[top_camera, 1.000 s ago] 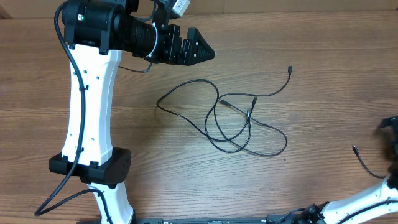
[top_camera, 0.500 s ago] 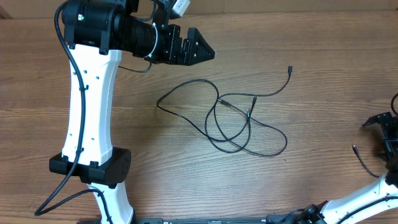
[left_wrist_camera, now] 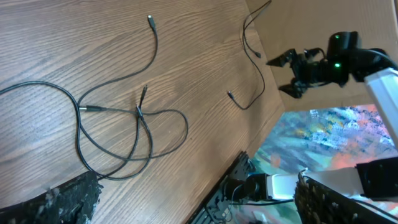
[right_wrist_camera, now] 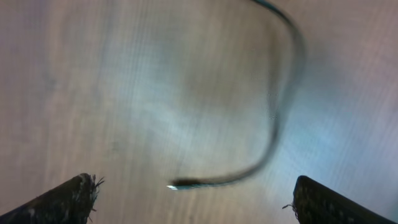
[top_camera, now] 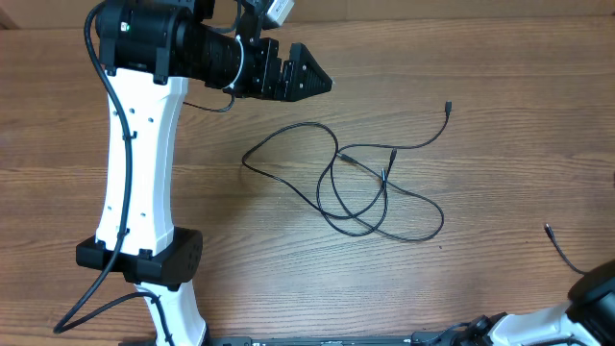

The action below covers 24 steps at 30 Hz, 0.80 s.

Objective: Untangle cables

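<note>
The cables are thin black wires lying in crossed loops at mid-table, one plug end reaching toward the back right. The left wrist view shows the same cables. A separate short cable lies near the right edge. My left gripper hangs open over the back of the table, up and left of the loops, holding nothing. My right gripper is open well above the short cable's plug, which lies blurred between the fingers, untouched.
The left arm's white column and base stand at the table's left. The right arm enters from the bottom right corner. The table's right edge runs close beside the short cable.
The right arm has lifted its gripper higher above the table, and the gripper has left the overhead view. The left arm and the cables have not moved.
</note>
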Each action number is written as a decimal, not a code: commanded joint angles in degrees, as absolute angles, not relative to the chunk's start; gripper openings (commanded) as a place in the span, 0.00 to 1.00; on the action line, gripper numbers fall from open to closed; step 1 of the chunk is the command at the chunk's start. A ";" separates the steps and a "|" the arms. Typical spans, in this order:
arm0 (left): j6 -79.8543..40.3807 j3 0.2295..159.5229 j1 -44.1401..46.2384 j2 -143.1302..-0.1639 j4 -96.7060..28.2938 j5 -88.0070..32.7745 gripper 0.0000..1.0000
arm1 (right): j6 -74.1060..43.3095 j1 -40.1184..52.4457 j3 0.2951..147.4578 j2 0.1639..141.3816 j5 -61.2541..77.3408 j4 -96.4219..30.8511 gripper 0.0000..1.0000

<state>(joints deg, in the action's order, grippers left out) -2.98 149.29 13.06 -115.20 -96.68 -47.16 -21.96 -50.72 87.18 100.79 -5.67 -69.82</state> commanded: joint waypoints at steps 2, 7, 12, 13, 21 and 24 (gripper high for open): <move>-1.21 150.17 13.26 -115.39 -96.79 -47.83 1.00 | -27.00 -53.69 84.55 101.58 -11.81 -70.81 1.00; -1.21 150.17 13.26 -115.39 -96.79 -47.81 1.00 | -27.22 -61.06 78.32 101.60 -7.81 -66.94 1.00; -1.21 150.17 13.15 -115.39 -96.82 -47.88 1.00 | -23.53 -67.85 74.35 101.69 1.89 -60.20 1.00; -1.23 150.17 13.15 -115.39 -96.79 -47.86 1.00 | -22.59 -68.40 73.91 101.69 3.51 -58.96 1.00; -1.23 150.17 13.17 -115.39 -96.79 -47.92 1.00 | -20.69 -67.53 72.31 104.18 5.26 -54.87 1.00; -1.26 150.17 13.15 -115.39 -96.79 -47.92 1.00 | -19.62 -66.52 72.31 106.13 5.21 -54.50 0.99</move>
<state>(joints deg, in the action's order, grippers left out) -2.76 149.29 13.06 -115.20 -96.68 -47.16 -21.30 -67.64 72.71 104.18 4.19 -54.87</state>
